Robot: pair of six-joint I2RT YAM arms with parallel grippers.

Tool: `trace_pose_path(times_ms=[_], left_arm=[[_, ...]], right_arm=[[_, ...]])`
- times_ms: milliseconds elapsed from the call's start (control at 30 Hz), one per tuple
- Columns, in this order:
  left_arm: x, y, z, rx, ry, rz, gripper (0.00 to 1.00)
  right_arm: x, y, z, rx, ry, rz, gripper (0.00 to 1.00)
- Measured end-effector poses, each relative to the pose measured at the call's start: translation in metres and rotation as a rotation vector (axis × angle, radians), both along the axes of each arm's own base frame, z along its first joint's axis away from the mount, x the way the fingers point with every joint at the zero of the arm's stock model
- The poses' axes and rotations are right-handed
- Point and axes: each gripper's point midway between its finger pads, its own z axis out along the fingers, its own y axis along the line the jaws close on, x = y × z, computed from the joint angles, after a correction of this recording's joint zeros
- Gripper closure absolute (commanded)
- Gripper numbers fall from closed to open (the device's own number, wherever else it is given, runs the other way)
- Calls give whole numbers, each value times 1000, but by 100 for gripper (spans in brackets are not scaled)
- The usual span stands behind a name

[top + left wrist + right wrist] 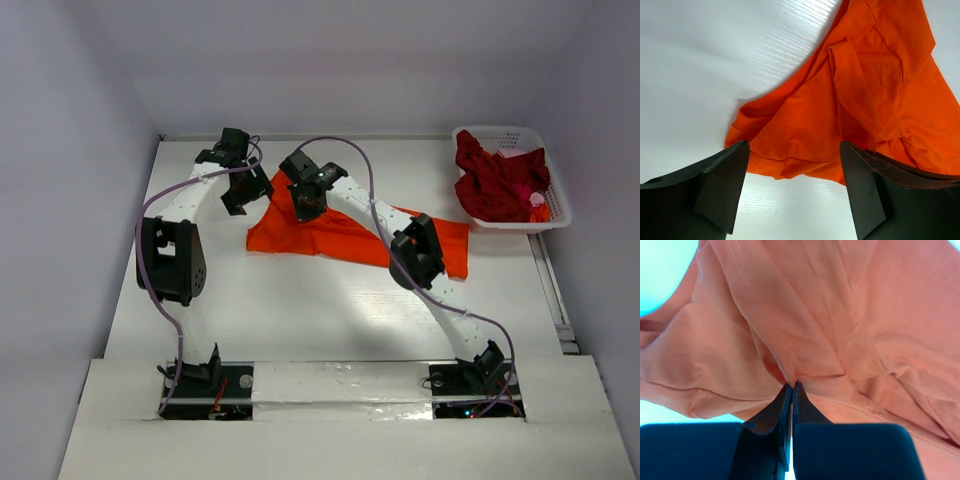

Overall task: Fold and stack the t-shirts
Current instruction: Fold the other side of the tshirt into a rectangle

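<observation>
The orange t-shirt [300, 236] lies rumpled across the middle of the table. My right gripper [306, 205] is down on its far left part, shut on a pinched fold of orange cloth [840, 315] at the tips [791, 386]. My left gripper [240, 190] hovers just left of it, over the shirt's far left corner [790, 130]. Its jaws [793, 148] stand open, with bare table and the cloth's edge between them and nothing held. The crimson t-shirt [495, 185] sits bunched in the white basket [562, 214] at the far right.
The basket stands against the table's right edge, with a bit of orange and pink showing under the crimson cloth. White walls close in the table at the back and on both sides. The right arm's forearm crosses over the orange shirt.
</observation>
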Motion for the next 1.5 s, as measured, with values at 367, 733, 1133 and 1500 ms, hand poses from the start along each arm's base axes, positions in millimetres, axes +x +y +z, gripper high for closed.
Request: trace_pose_path(times_ms=[367, 733, 1133, 1500], left_arm=[[-6, 1, 3, -1, -4, -1, 30], [-12, 1, 0, -3, 10, -3, 30], [-21, 1, -13, -5, 41, -7, 31], [-21, 0, -12, -9, 34, -13, 31]], right_arm=[[33, -28, 7, 15, -20, -71, 100], [55, -53, -9, 4, -4, -113, 100], [65, -50, 2, 39, -26, -101, 100], [87, -77, 10, 65, -35, -157, 89]])
